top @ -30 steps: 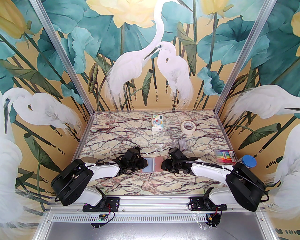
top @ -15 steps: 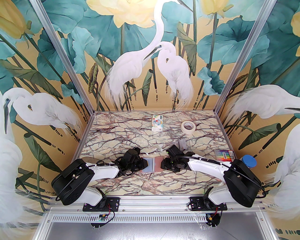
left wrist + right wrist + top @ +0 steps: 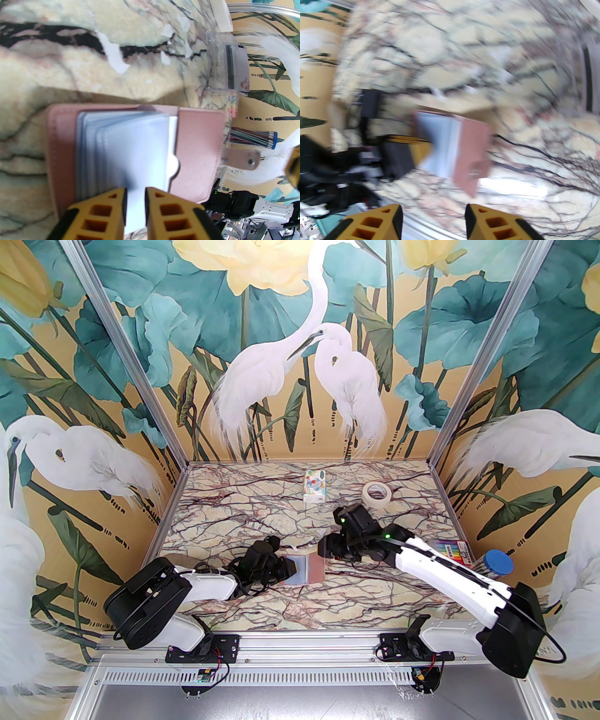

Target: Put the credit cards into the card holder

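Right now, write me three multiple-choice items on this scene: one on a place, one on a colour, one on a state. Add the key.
1. Where does the card holder lie?
A. beside the tape roll at the back
B. front middle of the table, at the tip of the left gripper
C. on top of the blue-lidded jar

2. What colour is the card holder inside?
A. green
B. black
C. pale blue

3. How do the jaws of the right gripper stand?
A. open, nothing between them
B. shut on a card
C. shut on the card holder

Key:
1 B, the top view shows it flat on the marble in front of the left arm.
2 C, the left wrist view shows it pale blue inside its pink cover.
3 A, the right wrist view shows the jaws apart with table seen between them.
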`<state>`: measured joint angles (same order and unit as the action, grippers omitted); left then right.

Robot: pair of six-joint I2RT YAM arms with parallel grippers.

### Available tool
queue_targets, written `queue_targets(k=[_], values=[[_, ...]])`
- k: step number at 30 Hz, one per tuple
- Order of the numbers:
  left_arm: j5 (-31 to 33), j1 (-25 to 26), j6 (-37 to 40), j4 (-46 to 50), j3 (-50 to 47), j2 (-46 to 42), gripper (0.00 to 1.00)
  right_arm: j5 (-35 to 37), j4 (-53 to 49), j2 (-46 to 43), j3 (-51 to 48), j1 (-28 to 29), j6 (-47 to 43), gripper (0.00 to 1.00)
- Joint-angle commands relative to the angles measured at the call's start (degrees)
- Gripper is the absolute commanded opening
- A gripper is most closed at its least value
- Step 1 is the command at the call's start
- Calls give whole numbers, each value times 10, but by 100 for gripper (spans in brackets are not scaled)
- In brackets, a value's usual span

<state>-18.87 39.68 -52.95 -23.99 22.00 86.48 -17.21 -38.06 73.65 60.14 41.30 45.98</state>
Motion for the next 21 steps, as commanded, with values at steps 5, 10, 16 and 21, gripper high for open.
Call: queue_targets(k=[5, 10, 16, 21], values=[[4, -1, 3, 51, -27, 11, 21, -60, 1, 120, 54, 18, 10, 37], [12, -2, 0, 63, -33, -14, 21, -23, 2, 172, 26, 18, -2, 32], [25, -1, -3, 66, -47, -56, 24, -24, 49, 214, -26, 12, -2, 26], [24, -1, -12, 57, -49, -43, 24, -18, 68, 243, -45, 8, -8, 23]])
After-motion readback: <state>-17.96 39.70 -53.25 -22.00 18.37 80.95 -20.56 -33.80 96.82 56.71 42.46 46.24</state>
